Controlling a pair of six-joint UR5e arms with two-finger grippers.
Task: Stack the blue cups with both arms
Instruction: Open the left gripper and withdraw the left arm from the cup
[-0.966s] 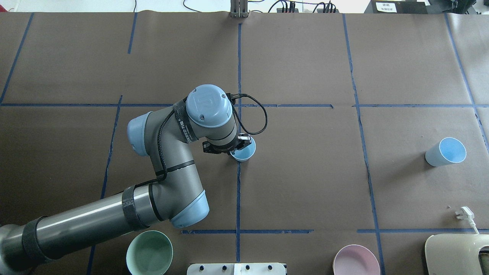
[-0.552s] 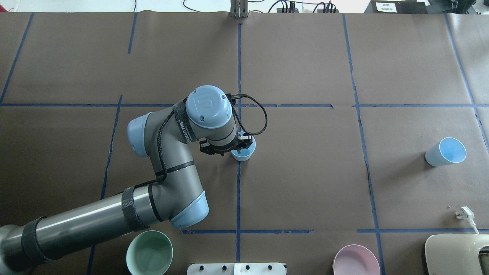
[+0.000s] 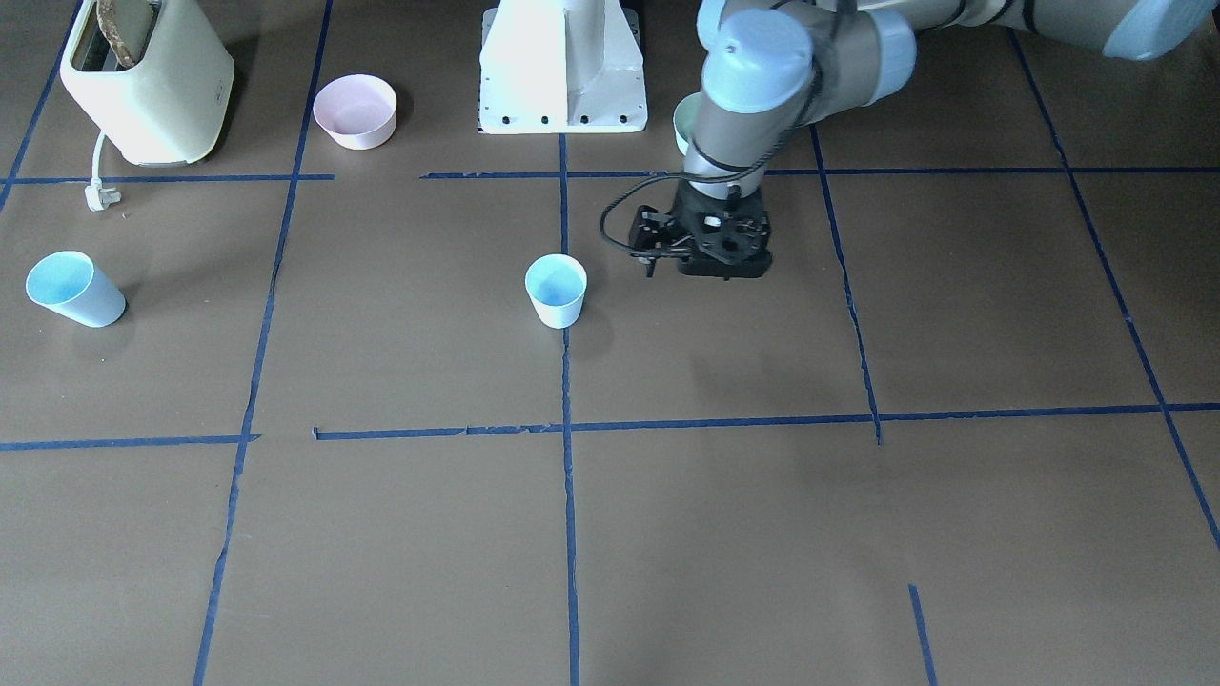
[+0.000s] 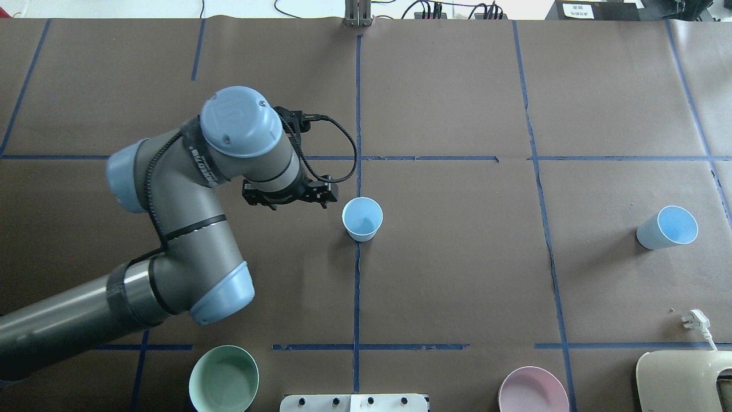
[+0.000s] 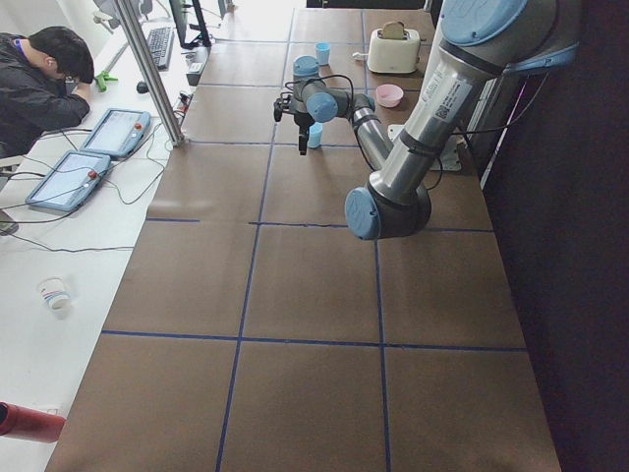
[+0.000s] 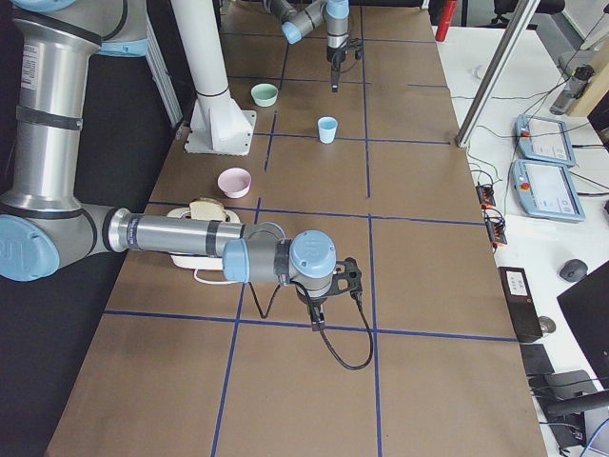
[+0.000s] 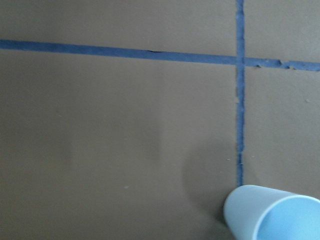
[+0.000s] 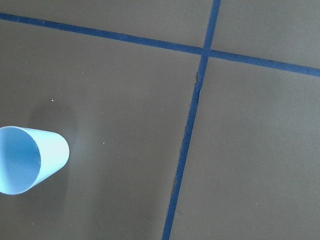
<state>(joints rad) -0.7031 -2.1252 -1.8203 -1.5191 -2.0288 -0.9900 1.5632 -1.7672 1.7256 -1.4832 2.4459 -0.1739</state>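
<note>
One blue cup (image 4: 362,218) stands upright at the table's middle on a blue tape line; it also shows in the front view (image 3: 556,290) and low right in the left wrist view (image 7: 272,212). My left gripper (image 4: 286,197) is empty and open, a short way to the cup's left and not touching it; in the front view (image 3: 721,269) it hangs to the cup's right. The second blue cup (image 4: 667,227) stands far right and shows in the right wrist view (image 8: 25,160). My right gripper (image 6: 317,319) shows only in the exterior right view; it is open.
A mint-green bowl (image 4: 223,379) and a pink bowl (image 4: 533,391) sit at the near edge beside the white pedestal (image 4: 354,402). A cream toaster (image 4: 683,380) with a loose plug (image 4: 695,319) stands at the near right. An operator (image 5: 39,88) sits beyond the far side.
My left gripper has let go of the middle cup's rim and moved left, away from it. The cup stays upright in the same spot.
</note>
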